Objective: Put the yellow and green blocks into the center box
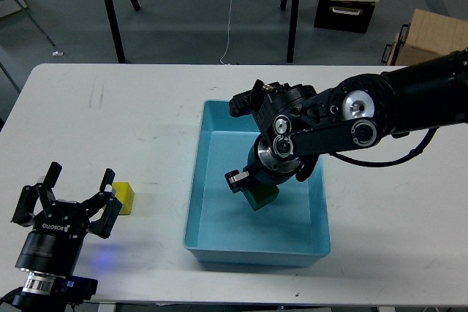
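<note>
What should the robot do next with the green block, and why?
Probably open the right gripper and let the green block drop. It already hangs inside the blue bin, low over the floor. The yellow block waits on the table by the open left gripper.

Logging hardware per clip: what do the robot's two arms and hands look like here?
Both arms are black. The left hand has dark fingers on a cylindrical black body printed with white lettering, above a white-striped band and a blue glow on the table. The right arm shows round silver joint caps, black cables looping beneath it, and a bulky black wrist; the fingers of the right hand are hard to distinguish.
</note>
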Motion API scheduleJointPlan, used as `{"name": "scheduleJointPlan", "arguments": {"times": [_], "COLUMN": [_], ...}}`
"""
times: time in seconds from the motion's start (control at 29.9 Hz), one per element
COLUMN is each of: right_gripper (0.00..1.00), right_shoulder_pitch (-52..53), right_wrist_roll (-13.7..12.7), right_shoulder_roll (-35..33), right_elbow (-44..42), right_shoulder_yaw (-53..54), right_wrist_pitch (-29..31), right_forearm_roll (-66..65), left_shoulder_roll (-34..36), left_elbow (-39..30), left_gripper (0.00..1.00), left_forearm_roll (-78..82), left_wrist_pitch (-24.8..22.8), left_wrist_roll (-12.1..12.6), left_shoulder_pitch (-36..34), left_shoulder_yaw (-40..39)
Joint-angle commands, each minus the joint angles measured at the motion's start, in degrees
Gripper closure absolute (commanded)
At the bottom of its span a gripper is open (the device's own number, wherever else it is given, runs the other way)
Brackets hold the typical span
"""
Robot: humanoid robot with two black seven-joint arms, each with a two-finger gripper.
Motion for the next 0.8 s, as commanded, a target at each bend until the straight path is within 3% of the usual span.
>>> {"name": "scheduleJointPlan", "arguments": {"times": [0.0, 0.03, 0.17, 0.27, 0.33, 0.5, 0.77], "right_gripper": [0.40, 0.35, 0.31, 0.10, 0.04, 0.04, 0.03], "right_shoulder_pitch": [-0.04, -0.04, -0.13, -0.04, -0.04, -0.56, -5.74], "right_wrist_roll": [0.00, 0.00, 0.00, 0.00, 0.00, 0.00, 0.00], "right_shoulder_roll": [0.18, 0.18, 0.18, 0.18, 0.18, 0.18, -15.80], "right_elbow": [-0.34, -0.69, -1.48, -1.83, -3.41, -11.05, -16.86], "right_shoulder_yaw": [-0.97, -1.41, -1.41, -1.06, -0.80, 5.33, 24.40], "right_wrist_pitch": [0.17, 0.09, 0.26, 0.18, 0.09, 0.00, -0.35], "right_forearm_roll": [-0.06, -0.06, 0.02, 0.11, 0.29, 3.96, 18.64], "left_shoulder_roll": [0.17, 0.17, 0.17, 0.17, 0.26, 0.34, 0.61], "left_elbow": [0.00, 0.00, 0.00, 0.17, 0.35, 0.44, 0.44], "left_gripper": [0.00, 0.00, 0.00, 0.00, 0.00, 0.00, 0.00], "left_forearm_roll": [0.00, 0.00, -0.09, -0.09, -0.09, -0.09, 0.00], "left_wrist_pitch": [0.00, 0.00, 0.00, 0.00, 0.00, 0.00, 0.00], "left_wrist_roll": [0.02, 0.10, 0.19, 0.19, 0.28, 0.28, 0.46], "left_shoulder_pitch": [-0.03, -0.03, -0.03, -0.12, -0.12, -0.64, -1.61], "left_shoulder_yaw": [-0.08, -0.08, -0.08, -0.08, 0.01, -0.08, 0.01]}}
